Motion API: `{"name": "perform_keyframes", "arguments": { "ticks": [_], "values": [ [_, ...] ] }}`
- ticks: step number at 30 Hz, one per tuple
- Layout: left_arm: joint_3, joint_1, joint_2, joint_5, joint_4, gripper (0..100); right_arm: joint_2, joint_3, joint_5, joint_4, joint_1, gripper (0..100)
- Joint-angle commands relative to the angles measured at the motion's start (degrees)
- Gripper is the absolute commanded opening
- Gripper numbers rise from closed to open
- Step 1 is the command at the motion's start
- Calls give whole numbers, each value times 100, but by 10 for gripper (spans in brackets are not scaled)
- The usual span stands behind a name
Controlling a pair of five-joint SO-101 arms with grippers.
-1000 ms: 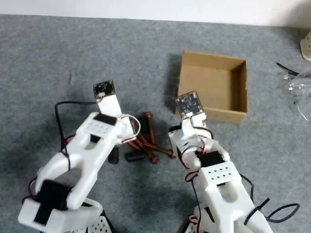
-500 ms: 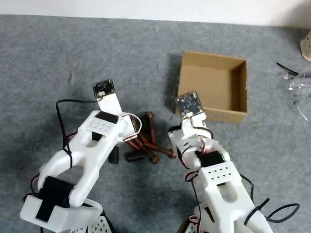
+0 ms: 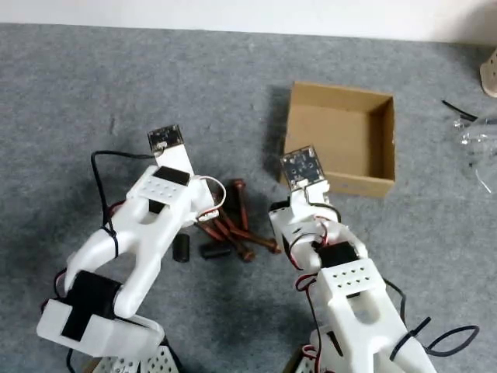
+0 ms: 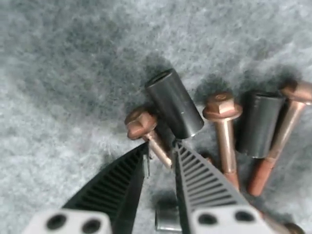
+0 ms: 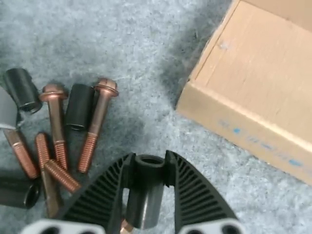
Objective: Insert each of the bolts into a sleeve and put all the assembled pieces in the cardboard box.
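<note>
My left gripper point(image 4: 161, 146) is down in the pile of copper bolts and dark sleeves, its fingers partly open around the shaft of a copper bolt point(image 4: 141, 123) that lies on the carpet. A dark sleeve point(image 4: 174, 103) lies right beside that bolt. My right gripper point(image 5: 148, 165) is shut on another dark sleeve point(image 5: 146, 195), holding it upright just above the carpet, close to the cardboard box point(image 5: 258, 97). In the high view the pile point(image 3: 233, 225) lies between the two arms, and the box point(image 3: 342, 185) stands behind the right arm with nothing showing inside.
More bolts point(image 5: 100, 122) and a sleeve point(image 5: 79, 106) lie side by side on the grey carpet. Two loose sleeves point(image 3: 181, 247) point(image 3: 215, 251) rest at the near side of the pile. Cables point(image 3: 474, 124) lie at the far right edge.
The left arm's upper part has shifted only slightly. The right arm has stayed still with its sleeve.
</note>
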Motion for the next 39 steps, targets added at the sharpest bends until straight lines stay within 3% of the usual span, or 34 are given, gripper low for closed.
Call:
{"name": "perform_keyframes", "arguments": {
  "ticks": [1, 26, 32, 39],
  "values": [
    [-22, -215, 119, 9, 35, 88, -163, -22, 62, -189, 75, 3],
    [101, -180, 110, 0, -97, 88, -163, -22, 62, -189, 84, 3],
    [110, -426, 119, 440, -79, 88, -163, -22, 62, -189, 84, 3],
    [110, -681, 119, 448, 149, 88, -163, -22, 62, -189, 84, 3]
  ]
}}
